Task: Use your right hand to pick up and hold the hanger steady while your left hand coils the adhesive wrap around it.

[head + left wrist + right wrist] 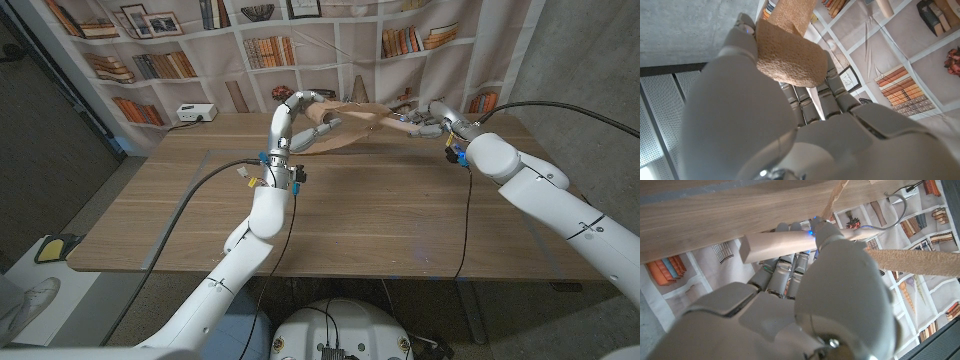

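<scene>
Head view: left hand (296, 118) raised above the wooden table (360, 215), gripping the tan adhesive wrap (322, 131) beside the hanger (385, 119); right hand (432, 120) clasps the hanger's far end. Left wrist view: fingers (835, 92) curled around the wrap roll. Right wrist view: fingers (782, 275) clamped on the pale hanger bar, wrap strip crossing alongside.

White rounded arms, black cables alongside, blue wrist clips, grey jointed left hand (300, 118).
</scene>
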Motion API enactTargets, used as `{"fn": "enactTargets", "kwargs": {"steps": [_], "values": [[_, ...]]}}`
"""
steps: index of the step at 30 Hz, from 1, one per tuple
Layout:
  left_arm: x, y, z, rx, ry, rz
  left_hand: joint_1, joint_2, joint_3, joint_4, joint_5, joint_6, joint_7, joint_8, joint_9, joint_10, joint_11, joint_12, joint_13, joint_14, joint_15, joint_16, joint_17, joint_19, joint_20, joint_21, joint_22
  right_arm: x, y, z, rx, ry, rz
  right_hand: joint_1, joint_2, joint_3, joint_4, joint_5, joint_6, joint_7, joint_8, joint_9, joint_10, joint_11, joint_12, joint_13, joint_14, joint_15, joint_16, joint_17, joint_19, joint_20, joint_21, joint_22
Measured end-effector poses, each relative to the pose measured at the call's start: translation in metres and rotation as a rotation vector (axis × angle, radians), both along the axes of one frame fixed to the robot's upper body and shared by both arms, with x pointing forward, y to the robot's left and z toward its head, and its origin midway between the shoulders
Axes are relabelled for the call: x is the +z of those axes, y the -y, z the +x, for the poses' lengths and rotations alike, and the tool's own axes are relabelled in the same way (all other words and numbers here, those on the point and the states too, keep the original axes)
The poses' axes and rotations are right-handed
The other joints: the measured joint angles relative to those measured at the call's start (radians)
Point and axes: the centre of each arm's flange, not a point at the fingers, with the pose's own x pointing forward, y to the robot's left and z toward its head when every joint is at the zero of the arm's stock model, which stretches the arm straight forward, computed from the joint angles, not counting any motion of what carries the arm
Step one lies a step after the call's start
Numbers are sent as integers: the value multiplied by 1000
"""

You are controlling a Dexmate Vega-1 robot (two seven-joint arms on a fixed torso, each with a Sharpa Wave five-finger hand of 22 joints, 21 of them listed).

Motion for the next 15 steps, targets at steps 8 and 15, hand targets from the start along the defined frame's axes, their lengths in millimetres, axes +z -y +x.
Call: {"fn": "enactTargets", "kwargs": {"steps": [8,15], "values": [[-9,-6,-2,13,-29,-1,0,0,0,0,0,0,0,0,-2,0,0,0,0,0,0,0,0,0,0,2,-1,1,7,-3,-18,4,8,0,0,0,0,0,0,0,0,0,0,0,0,0,0,0,-1,0,0,0,0,0],[-17,-10,-2,26,-58,-7,1,-1,3,-3,0,0,0,0,-2,0,0,4,1,0,0,0,0,0,0,2,-1,3,14,-8,-31,17,18,0,0,0,0,0,0,0,0,0,0,0,0,0,0,0,-2,0,0,0,0,0]]}}
